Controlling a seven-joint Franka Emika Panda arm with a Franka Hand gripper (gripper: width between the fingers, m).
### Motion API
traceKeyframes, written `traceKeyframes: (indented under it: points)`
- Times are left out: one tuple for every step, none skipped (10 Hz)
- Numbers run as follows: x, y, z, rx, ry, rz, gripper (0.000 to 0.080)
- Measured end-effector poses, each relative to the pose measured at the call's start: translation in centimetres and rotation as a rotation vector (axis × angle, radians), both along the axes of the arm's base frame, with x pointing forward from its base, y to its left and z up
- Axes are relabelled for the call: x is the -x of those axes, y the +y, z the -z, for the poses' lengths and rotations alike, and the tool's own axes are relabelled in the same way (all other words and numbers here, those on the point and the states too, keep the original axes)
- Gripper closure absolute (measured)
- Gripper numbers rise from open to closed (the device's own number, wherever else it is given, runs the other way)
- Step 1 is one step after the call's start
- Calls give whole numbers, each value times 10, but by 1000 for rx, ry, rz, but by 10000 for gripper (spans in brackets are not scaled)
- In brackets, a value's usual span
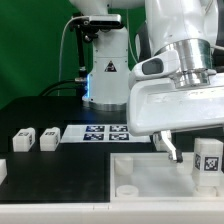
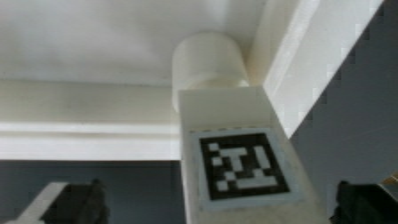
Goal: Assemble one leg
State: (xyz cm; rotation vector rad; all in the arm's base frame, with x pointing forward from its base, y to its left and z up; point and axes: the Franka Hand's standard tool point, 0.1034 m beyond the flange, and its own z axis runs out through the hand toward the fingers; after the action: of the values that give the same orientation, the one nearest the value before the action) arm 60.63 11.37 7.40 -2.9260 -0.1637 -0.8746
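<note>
One leg [image 2: 240,150], a white block with a black-and-white tag and a round peg at its far end, sits between my gripper's [image 2: 228,206] two dark fingertips [image 2: 71,206]. The jaws are open, with a gap on each side of the leg, and do not touch it. In the exterior view this leg [image 1: 208,158] is at the right, on or against the large white tray-shaped part [image 1: 150,175], under my gripper [image 1: 200,146]. Only one finger [image 1: 172,148] shows there. Two more legs [image 1: 24,139] [image 1: 48,138] stand at the exterior view's left.
The marker board [image 1: 100,132] lies on the black table behind the tray-shaped part. Another white piece [image 1: 2,170] shows at the left edge. The arm's base [image 1: 105,70] stands at the back. The tray part's raised wall [image 2: 285,50] runs beside the leg's peg.
</note>
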Motion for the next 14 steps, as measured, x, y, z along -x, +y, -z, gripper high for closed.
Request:
traceKeyframes:
  points:
    - [0,0,0,0,0,0,152]
    - [0,0,0,0,0,0,151]
    - [0,0,0,0,1,0,151]
    - [0,0,0,0,5,-1,151]
    - [-1,2,-2,-12,62,17,151]
    - [-5,2,-9,-19,120,22,151]
    - [-11,0,-14,-22,115,28,151]
    - [-8,-2,-10,-21,171,26,151]
    - [-6,-2,-11,-21,282,16,151]
    - [-6,-1,-12,-23,401,6,151]
    - [-7,0,-12,-25,510,-5,151]
    - [-11,1,-13,-27,563,-10,151]
    - [-17,1,-10,-28,519,-4,151]
    - [-13,0,-8,-26,524,-4,151]
